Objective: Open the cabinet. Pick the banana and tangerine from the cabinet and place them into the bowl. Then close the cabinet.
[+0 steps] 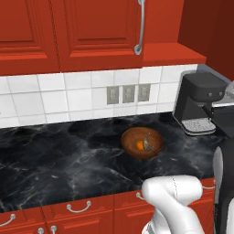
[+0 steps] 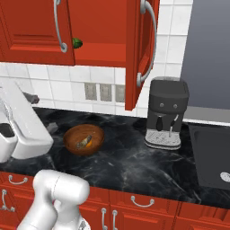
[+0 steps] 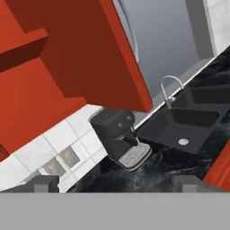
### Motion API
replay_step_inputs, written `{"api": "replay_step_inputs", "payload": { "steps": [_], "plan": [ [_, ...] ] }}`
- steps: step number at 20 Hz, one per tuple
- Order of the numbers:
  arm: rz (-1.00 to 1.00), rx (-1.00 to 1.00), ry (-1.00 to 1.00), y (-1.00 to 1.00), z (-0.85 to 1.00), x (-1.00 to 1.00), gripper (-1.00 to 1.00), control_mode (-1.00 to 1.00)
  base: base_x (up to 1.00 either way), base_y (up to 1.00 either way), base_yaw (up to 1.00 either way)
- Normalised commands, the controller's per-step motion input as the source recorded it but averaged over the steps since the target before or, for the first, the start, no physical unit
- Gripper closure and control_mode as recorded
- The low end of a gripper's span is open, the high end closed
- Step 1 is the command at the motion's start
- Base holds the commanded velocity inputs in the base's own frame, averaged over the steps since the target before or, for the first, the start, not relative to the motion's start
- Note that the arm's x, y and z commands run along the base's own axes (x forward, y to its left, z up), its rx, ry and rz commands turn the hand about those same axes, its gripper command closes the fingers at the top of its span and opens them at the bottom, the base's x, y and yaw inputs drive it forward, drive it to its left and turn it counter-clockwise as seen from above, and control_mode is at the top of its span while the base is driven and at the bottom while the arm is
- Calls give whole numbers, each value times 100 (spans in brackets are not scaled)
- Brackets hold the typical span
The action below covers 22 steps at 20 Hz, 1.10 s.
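The brown wooden bowl (image 1: 142,142) (image 2: 84,139) sits on the black counter. Inside it lie the orange tangerine (image 1: 139,145) (image 2: 91,143) and the dull banana (image 1: 148,145) (image 2: 83,143). The red cabinet (image 2: 31,31) (image 1: 100,27) has its left door shut, while its right door (image 2: 134,54) (image 3: 99,58) stands swung out. My gripper (image 3: 117,184) is open, with nothing between its two fingertips (image 3: 45,183). It hangs in front of the cabinet, left of the open door, and looks past that door toward the coffee machine. The white hand (image 2: 22,121) is up and left of the bowl.
A small green ball (image 2: 77,43) lies on the cabinet shelf behind the left door's edge. A black coffee machine (image 1: 201,103) (image 2: 167,112) (image 3: 119,134) stands right of the bowl. Beyond it lies a dark sink (image 2: 211,157) (image 3: 188,121) with a faucet (image 3: 170,87). Wall outlets (image 1: 129,93) face the counter.
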Motion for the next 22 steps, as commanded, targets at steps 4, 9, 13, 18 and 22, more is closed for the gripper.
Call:
{"api": "replay_step_inputs", "payload": {
  "steps": [4,9,13,18,22],
  "plan": [
    [12,-8,17,-31,0,-96,-100,-100,0,0,0],
    [16,-3,25,-32,19,-58,-100,-100,0,0,0],
    [24,0,28,-29,32,-30,-100,-100,0,0,0],
    [25,-3,17,-27,2,-5,-100,-100,0,0,0],
    [20,0,-1,-54,-24,7,-100,-100,0,0,0]
  ]
}}
